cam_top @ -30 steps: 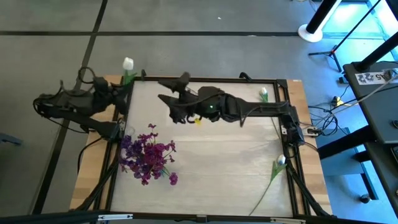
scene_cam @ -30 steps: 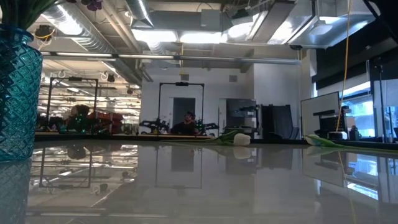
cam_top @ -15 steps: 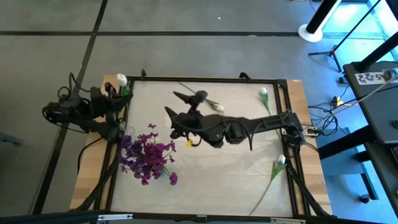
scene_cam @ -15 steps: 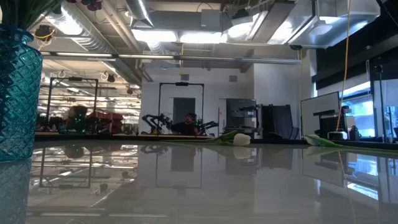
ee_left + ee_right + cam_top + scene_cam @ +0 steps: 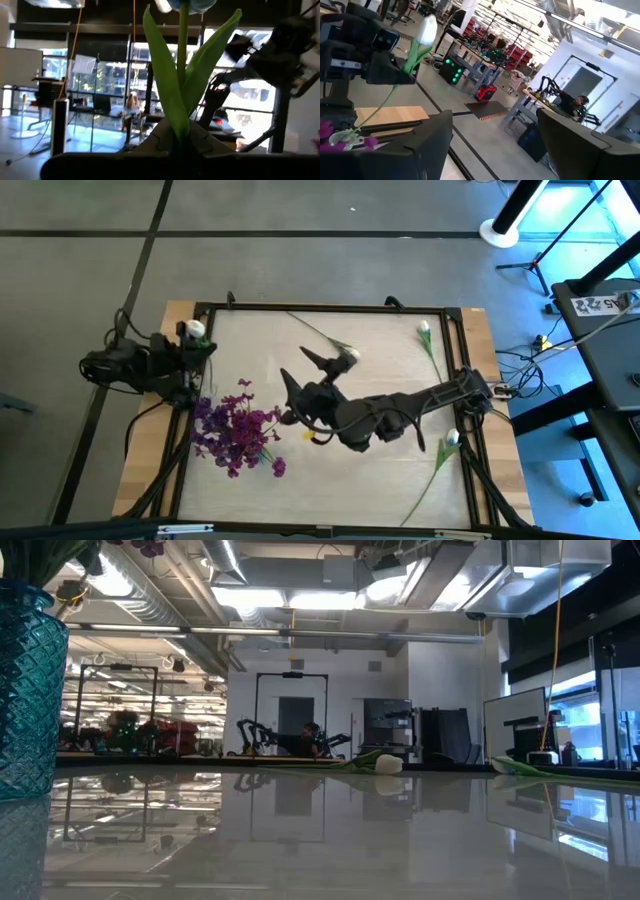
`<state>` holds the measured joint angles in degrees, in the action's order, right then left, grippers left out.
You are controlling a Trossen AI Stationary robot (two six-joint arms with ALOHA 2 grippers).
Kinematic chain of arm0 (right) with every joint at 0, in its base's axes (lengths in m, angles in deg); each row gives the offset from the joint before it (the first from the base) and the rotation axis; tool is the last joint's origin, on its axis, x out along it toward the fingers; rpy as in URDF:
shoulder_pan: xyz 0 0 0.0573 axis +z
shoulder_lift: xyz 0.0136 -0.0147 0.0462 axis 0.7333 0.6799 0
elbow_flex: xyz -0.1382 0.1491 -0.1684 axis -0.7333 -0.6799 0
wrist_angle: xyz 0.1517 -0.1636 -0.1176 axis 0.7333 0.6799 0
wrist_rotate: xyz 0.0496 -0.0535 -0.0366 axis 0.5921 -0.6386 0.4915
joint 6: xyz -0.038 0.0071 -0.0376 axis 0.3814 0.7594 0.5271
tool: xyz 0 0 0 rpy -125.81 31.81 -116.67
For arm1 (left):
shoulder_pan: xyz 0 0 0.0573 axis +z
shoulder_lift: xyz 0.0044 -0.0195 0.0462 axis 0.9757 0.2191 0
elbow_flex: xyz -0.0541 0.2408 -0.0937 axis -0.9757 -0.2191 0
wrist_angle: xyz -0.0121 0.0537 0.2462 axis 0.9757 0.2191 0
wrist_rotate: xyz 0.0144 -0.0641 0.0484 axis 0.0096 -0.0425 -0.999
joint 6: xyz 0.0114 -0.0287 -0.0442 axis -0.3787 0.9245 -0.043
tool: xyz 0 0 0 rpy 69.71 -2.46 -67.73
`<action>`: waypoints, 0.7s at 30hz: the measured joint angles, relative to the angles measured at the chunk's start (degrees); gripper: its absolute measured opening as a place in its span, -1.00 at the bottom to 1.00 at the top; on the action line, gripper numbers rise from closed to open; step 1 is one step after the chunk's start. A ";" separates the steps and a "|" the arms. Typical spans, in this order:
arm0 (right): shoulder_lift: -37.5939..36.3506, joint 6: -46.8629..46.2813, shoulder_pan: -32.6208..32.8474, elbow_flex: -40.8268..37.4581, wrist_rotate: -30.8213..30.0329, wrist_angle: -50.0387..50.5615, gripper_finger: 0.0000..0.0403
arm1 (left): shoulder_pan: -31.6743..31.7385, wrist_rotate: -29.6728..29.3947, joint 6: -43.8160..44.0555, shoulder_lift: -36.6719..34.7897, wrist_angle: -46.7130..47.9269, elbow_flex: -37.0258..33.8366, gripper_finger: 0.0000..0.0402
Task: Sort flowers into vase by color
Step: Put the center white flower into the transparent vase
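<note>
Tabletop (image 5: 400,470): teal vase (image 5: 28,690) (corner) holds purple flowers (image 5: 238,430).

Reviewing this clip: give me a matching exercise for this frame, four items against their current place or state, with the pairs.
Items:
1. left end effector
2. right end effector
3. purple flowers
4. white tulip near the right arm's base

States:
A. lying on the table, by its right edge
B. open, holding nothing
C. shut on a white tulip
D. bunched in the blue vase

Pairs: 1-C, 2-B, 3-D, 4-A
</note>
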<state>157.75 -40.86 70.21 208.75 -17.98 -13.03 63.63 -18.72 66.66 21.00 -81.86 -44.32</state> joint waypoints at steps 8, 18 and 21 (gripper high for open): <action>0.00 -0.51 0.57 0.00 -1.19 0.01 0.45 | 0.04 5.73 4.14 0.00 4.38 0.00 -0.98; 0.00 -0.49 0.98 0.00 -2.34 0.07 0.45 | 0.04 7.29 5.94 -0.02 1.53 -5.24 -0.98; -0.55 -0.45 1.11 -0.02 -6.20 0.10 0.45 | 0.04 6.71 5.68 -0.02 0.38 -5.95 -0.98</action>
<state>157.20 -41.31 71.32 208.73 -24.18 -12.93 63.67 -12.01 72.34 20.98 -81.49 -50.27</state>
